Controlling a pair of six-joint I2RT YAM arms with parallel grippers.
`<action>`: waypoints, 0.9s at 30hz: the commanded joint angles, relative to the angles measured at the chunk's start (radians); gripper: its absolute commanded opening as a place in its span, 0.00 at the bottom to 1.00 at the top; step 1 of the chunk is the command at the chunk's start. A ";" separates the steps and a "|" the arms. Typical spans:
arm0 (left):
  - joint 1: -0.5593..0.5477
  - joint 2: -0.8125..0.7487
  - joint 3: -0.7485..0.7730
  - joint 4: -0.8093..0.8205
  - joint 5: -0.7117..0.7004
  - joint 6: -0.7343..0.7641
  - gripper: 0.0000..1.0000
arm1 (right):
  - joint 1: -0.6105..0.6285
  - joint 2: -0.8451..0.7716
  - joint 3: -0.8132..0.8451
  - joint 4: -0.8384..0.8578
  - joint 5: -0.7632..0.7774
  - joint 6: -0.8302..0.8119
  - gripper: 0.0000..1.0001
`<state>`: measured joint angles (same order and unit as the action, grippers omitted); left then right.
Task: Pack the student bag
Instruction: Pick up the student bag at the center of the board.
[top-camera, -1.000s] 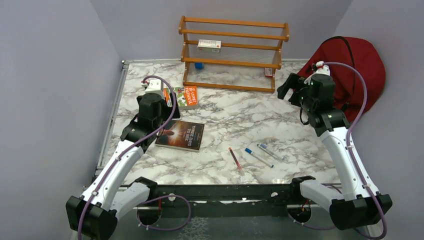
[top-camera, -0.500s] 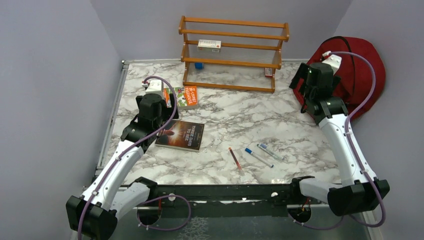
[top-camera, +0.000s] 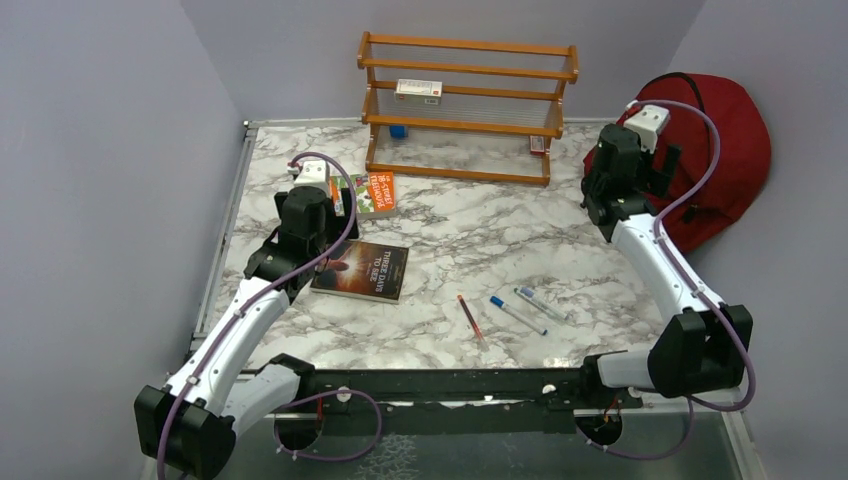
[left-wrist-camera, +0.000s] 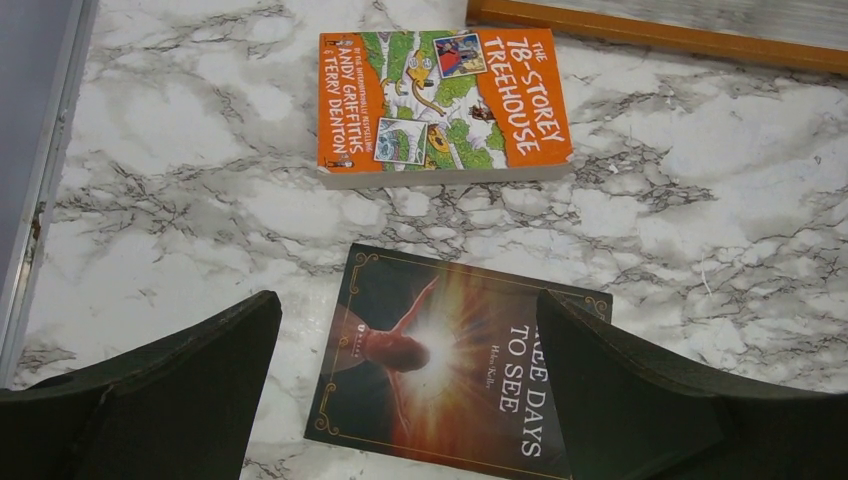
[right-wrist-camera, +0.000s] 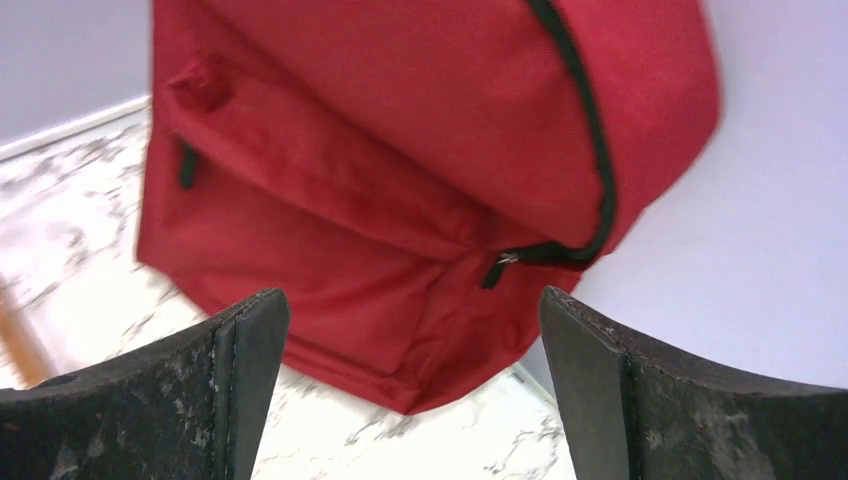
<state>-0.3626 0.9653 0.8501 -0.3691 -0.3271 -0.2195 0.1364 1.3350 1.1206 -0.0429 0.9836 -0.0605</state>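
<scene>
student bag (top-camera: 742, 135) upright agst R wall (top-camera: 805, 260)

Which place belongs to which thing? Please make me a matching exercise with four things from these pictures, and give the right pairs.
Things:
1. student bag
2. orange book
3. dark book
4. white box

Places:
A. on a shelf of the wooden rack
B. flat on the table, under the open left gripper
C. upright at the far right corner
D. flat, just in front of the rack's left end

Pairs: 1-C, 2-D, 3-B, 4-A
</scene>
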 joint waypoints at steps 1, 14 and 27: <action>-0.007 0.017 -0.005 0.003 0.040 0.007 0.99 | -0.003 -0.031 -0.079 0.407 0.208 -0.271 1.00; -0.007 0.030 0.008 0.022 0.163 -0.036 0.99 | -0.122 -0.019 -0.125 0.475 0.194 -0.203 1.00; -0.006 0.147 0.137 0.029 0.244 -0.128 0.99 | -0.294 0.107 -0.040 0.389 0.010 -0.109 1.00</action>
<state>-0.3641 1.0821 0.9379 -0.3611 -0.1299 -0.3023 -0.1177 1.4059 1.0416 0.3592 1.0782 -0.2050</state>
